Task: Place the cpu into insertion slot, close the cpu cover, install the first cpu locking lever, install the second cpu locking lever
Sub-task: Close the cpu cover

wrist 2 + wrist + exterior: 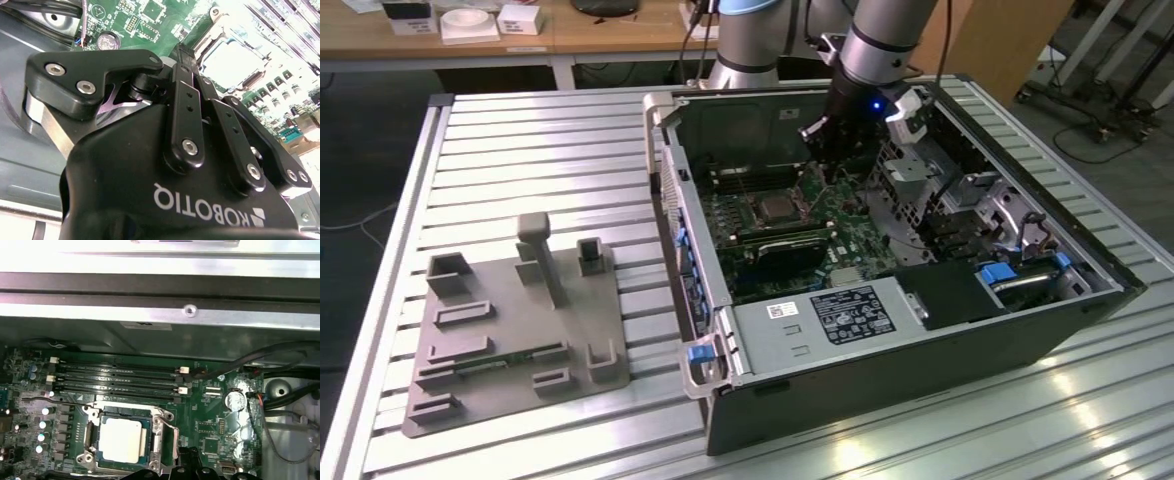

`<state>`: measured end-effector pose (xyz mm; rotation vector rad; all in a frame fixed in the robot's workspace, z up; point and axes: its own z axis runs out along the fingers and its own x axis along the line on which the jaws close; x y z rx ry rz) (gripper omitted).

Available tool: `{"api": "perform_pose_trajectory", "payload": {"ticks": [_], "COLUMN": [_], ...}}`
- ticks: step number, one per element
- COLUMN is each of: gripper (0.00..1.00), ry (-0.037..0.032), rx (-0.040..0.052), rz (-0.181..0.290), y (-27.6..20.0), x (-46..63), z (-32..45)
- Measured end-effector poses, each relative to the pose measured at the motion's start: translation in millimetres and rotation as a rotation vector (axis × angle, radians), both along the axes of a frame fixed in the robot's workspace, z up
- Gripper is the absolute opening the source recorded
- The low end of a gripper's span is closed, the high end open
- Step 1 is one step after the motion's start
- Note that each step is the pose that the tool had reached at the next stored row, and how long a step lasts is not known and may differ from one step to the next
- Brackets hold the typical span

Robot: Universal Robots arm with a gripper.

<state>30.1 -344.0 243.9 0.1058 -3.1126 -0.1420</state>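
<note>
Slatted table bears an open computer case. Gripper hangs near the cpu in the insertion slot; it is fully shut, holding nothing.

arm: silver-grey tube, blue joint cap | fingers: black bars, silver screws | housing: black, white lettering

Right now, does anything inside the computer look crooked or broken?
Nothing stands out. The cpu lies flat and square in the insertion slot, with the cpu cover framing it. The gripper hovers close by. No spills or damage show.
</note>
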Motion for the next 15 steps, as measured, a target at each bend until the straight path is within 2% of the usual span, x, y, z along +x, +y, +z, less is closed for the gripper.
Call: {"api": "perform_pose_trajectory", "payload": {"ticks": [4,15], "gripper": [0.1,0.1], "ry": [0.0,0.0], "rx": [-0.0001,-0.0001], "rz": [0.0,0.0], "y": [0.0,0.1], "x": [-3.4,-4.4], "z": [0.0,0.0]}}
